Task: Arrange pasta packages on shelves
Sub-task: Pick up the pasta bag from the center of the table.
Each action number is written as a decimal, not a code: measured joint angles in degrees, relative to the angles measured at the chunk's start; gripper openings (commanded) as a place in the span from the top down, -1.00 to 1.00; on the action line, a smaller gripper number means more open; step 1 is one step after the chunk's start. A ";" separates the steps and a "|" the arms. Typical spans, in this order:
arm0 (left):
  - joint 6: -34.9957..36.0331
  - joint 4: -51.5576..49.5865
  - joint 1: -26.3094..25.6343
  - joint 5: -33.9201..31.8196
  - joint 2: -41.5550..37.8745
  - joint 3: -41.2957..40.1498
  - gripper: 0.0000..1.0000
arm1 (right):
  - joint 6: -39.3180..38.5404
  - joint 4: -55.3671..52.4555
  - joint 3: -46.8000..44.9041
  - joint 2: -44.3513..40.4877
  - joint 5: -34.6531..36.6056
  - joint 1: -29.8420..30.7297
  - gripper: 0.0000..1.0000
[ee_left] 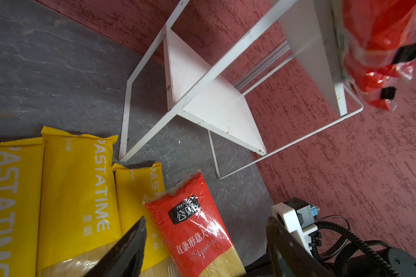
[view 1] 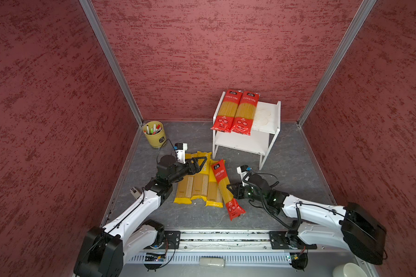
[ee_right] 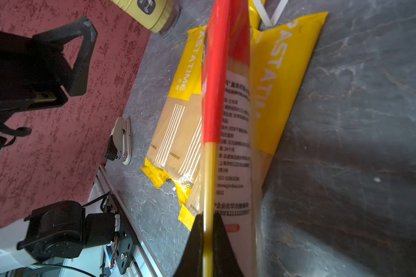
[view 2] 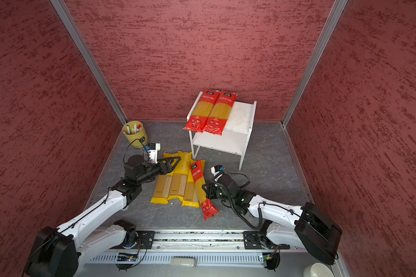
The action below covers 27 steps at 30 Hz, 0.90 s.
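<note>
R hand tight on red bag; L hand wide

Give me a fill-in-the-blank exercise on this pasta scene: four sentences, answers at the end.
The rack's top board carries ___ red bags.
The bag in the shut right claw is coloured ___.
On the floor lie ___ yellow bags.
The left claw hangs ___ over them.
Answers: two; red; three; open.
</note>
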 measured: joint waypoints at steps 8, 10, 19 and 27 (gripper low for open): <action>-3.26 4.09 -0.92 5.16 0.37 -3.67 -0.60 | -5.90 3.56 0.02 -0.63 -0.13 0.00 0.98; -3.58 4.20 -2.56 5.75 0.55 -4.35 -0.62 | -6.12 4.07 0.02 -0.48 -0.24 0.00 1.00; -8.07 12.48 -3.63 8.35 2.93 -7.32 -0.68 | -3.76 9.11 0.85 -0.48 -1.16 0.07 1.00; -11.23 19.93 -3.34 11.52 4.22 -7.91 -0.68 | -1.18 12.22 5.77 -0.42 -4.07 0.50 1.00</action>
